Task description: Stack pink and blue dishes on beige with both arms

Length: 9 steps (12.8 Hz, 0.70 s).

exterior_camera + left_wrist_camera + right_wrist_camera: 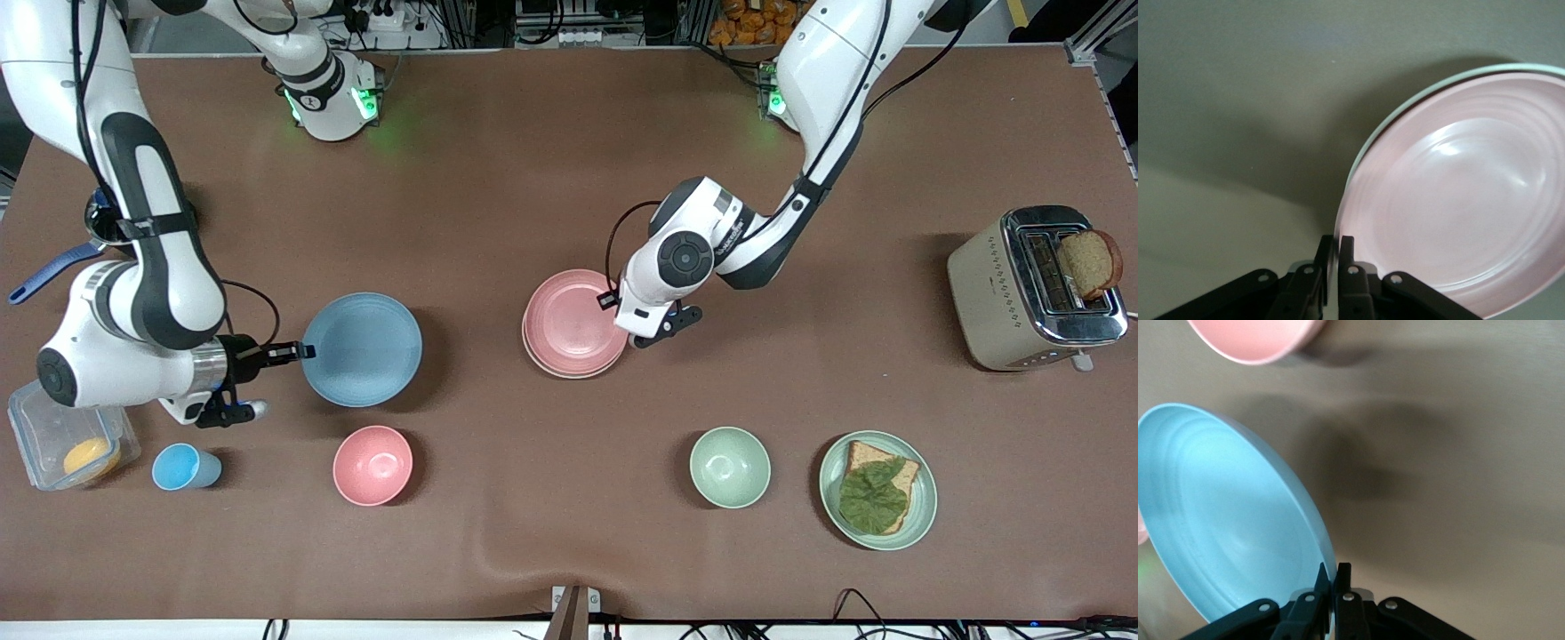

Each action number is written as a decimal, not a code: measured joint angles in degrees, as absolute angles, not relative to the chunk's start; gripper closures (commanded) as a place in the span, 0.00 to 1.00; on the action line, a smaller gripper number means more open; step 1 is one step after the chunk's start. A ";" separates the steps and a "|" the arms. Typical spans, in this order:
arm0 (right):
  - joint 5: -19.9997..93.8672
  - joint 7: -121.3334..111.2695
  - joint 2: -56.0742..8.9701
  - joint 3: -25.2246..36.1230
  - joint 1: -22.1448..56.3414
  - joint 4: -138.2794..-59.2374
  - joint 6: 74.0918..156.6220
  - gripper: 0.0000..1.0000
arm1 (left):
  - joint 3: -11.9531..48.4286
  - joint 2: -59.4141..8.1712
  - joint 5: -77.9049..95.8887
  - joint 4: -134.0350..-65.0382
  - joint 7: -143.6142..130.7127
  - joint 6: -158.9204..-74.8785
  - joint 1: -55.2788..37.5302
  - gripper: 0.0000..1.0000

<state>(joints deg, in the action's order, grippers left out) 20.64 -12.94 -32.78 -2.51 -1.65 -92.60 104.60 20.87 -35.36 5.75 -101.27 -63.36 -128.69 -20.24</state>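
Two plates are pinched by their rims: the right gripper [298, 352] holds the blue plate [363, 349] lifted toward the right arm's end, well apart from the pink plate [573, 322], which the left gripper [622, 329] clamps atop the beige plate [569, 369] mid-surface.

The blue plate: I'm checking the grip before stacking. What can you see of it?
The blue plate is round, matte light blue, with faint rings inside and a shallow rim. The right claw is shut on its rim at the edge toward the right arm's end of the table. In the right wrist view it looks tilted, casting a shadow on the brown table.
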 measured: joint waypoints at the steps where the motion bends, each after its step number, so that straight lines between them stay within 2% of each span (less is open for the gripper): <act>1: 21.81 -11.36 -32.86 -2.54 -0.36 -92.60 105.43 1.00 | 20.87 -35.39 5.44 -101.24 -64.89 -128.73 -20.29 0.00; 5: 25.04 -7.46 -33.20 -2.59 2.63 -92.64 107.39 1.00 | 19.84 -33.79 1.21 -98.90 -67.18 -129.32 -19.85 0.00; 9: 26.86 3.43 -33.51 -2.88 10.83 -92.90 109.43 1.00 | 18.68 -24.04 -3.15 -97.59 -66.69 -124.76 -12.93 0.00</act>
